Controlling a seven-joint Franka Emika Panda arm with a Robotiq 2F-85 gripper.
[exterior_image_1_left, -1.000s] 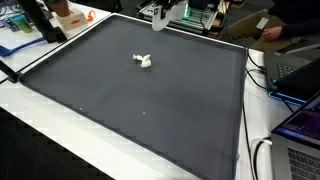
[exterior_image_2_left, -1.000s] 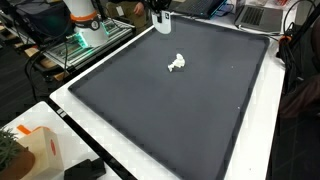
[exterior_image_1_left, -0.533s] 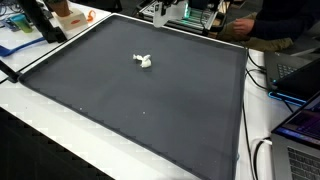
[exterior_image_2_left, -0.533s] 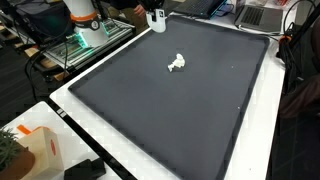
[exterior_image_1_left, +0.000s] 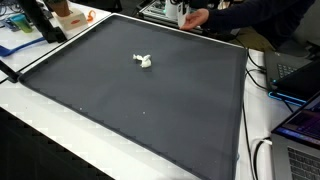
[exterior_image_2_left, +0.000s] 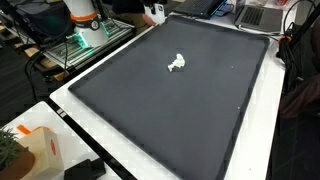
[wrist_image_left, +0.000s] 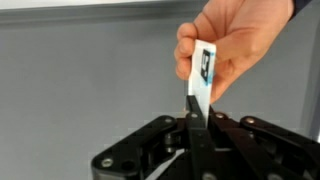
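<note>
The thin white tag (wrist_image_left: 200, 85) hangs down with its upper end pinched in the gripper (wrist_image_left: 193, 128), whose jaws are clamped narrow on it, while a person's hand (wrist_image_left: 235, 35) grips its lower end from 1 o'clock. In an exterior view they meet at the 12 o'clock edge of the mat (exterior_image_1_left: 150, 110), with a small white object (exterior_image_1_left: 143, 61) lying well apart toward 7 o'clock. Any tug or gripper motion now could bend the tag, wrench it free or hurt the hand.

Clamped between the matt black jaws, a thin strip (wrist_image_left: 201, 75) looks like smooth white plastic with a glossy black print. Beneath the jaws, the mat (wrist_image_left: 80, 90) is dark grey, matt and cloth-like. The tabletop (exterior_image_1_left: 70, 125) bordering it is smooth and white.
</note>
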